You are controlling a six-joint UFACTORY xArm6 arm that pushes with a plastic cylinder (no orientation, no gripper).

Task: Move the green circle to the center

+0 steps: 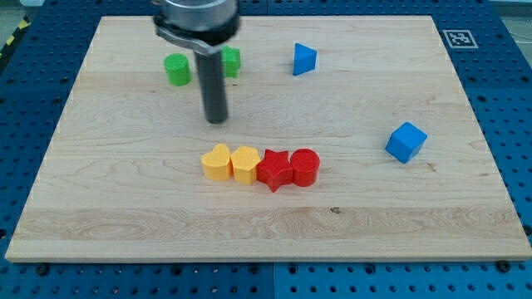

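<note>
Set on the wooden board point(100, 208), my tip point(216, 120) is a bare dark rod, so nothing is gripped; the green round block point(177, 70) is found a little left of it, apart; a second green block point(230, 61) is partly hidden behind the rod; yellow and red blocks are lined up nearer.

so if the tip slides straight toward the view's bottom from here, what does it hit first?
Probably the yellow heart-like block, directly below my tip at the left end of the row; the board between looks free, though depth is uncertain.
</note>
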